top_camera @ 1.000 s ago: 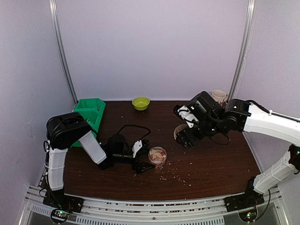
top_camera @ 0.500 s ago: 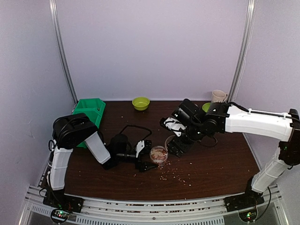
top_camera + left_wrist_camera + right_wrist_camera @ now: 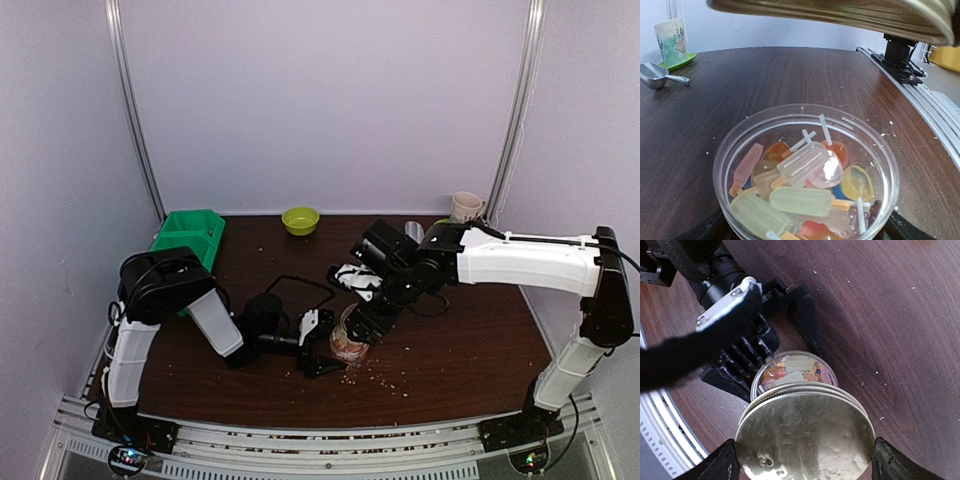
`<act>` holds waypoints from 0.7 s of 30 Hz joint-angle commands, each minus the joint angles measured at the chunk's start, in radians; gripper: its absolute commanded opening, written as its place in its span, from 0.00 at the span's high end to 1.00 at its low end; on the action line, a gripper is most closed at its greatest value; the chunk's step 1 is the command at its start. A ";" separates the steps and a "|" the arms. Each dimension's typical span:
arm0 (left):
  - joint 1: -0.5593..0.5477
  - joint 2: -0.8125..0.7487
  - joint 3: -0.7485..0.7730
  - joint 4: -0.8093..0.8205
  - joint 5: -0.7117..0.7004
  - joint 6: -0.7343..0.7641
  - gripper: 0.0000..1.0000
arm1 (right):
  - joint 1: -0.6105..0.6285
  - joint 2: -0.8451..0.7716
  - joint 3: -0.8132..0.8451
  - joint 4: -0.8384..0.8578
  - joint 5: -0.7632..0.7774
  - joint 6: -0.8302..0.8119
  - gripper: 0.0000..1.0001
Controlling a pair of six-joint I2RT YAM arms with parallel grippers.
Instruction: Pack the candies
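We see the right gripper (image 3: 805, 465) clamped on the lid (image 3: 805, 435), above the jar (image 3: 720, 165). The left gripper (image 3: 325, 345) fingers clasp the jar, which holds the candies (image 3: 805, 185). Risk: a misaligned lid may catch the rim and tip the jar.

- There's the lid (image 3: 805, 432) swallowing the jar (image 3: 790, 362) from 6 o'clock; only a sliver of candies (image 3: 792, 372) peeks out.
- The right gripper (image 3: 805, 460) is cropped at the bottom edge.
- The left gripper (image 3: 324, 346): touching that jar or not? Can't tell.
- Left wrist view: jar base cut off at 6 o'clock.
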 commanded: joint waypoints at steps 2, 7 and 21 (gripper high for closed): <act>0.015 0.040 -0.030 0.119 0.010 -0.054 0.06 | 0.008 0.032 0.027 -0.004 -0.011 -0.015 0.12; 0.042 0.064 -0.052 0.200 0.024 -0.105 0.06 | 0.011 0.046 0.019 0.011 -0.025 -0.013 0.12; 0.045 0.075 -0.034 0.138 0.036 -0.074 0.11 | 0.025 0.120 0.052 0.034 -0.033 0.018 0.12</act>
